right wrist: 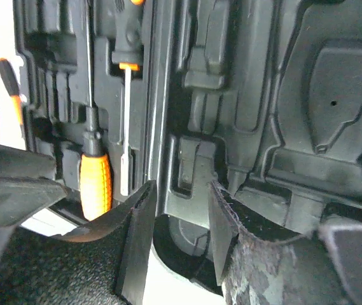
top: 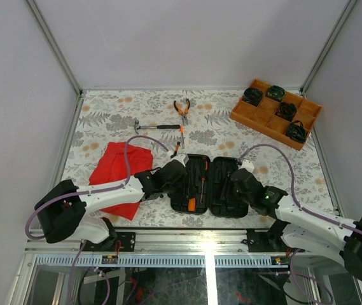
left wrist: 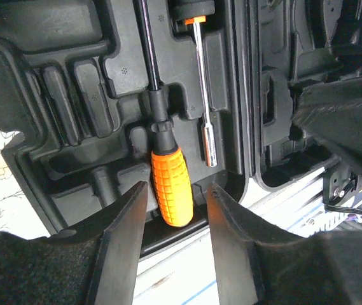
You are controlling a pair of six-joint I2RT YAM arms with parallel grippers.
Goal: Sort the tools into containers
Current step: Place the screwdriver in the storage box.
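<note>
Looking down from the top view, I note the black tool case point(top: 204, 184) lying open at the near edge of the table point(top: 104, 108), between my left pincer point(top: 175, 170) and my right pincer point(top: 239, 173); the hammer point(top: 158, 127) and pliers point(top: 182, 109) lie farther back, apart from it. Left wrist: left pincer point(left wrist: 177, 190) spread, fingers flanking the orange handle of a screwdriver point(left wrist: 171, 184) seated in a moulded slot. Right wrist: right pincer point(right wrist: 181, 190) spread too, holding nothing, over the case's right half beside the hinge.
</note>
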